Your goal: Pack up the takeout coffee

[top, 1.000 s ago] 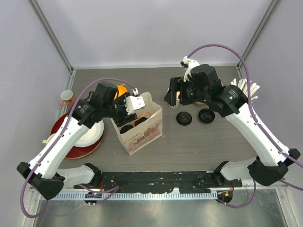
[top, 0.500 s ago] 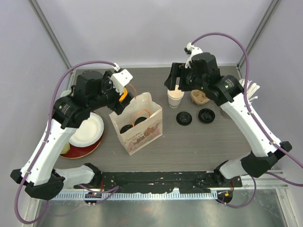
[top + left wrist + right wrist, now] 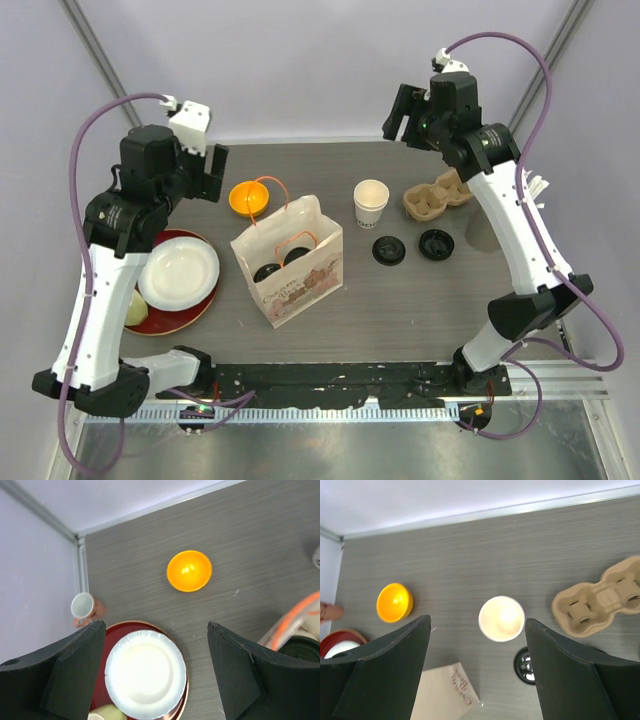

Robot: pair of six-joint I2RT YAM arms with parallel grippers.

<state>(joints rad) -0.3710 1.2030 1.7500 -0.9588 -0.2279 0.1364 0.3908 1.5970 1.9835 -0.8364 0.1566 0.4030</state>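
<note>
Grey wood table [image 3: 420,300], pale walls [image 3: 300,70]. Left gripper [image 3: 156,630] and right gripper [image 3: 477,622] gape, empty; two black-lidded cups [image 3: 268,272] in bag [image 3: 300,288] nearer left.

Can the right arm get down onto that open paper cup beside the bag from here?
Probably yes. The right gripper hangs open above the table, and the paper cup stands alone, apart from the bag and the cup carrier, with nothing between.

Spread right claw [image 3: 477,622] over lidless cup [image 3: 501,618], orange bowl [image 3: 394,602], cardboard carrier [image 3: 600,597]
</note>
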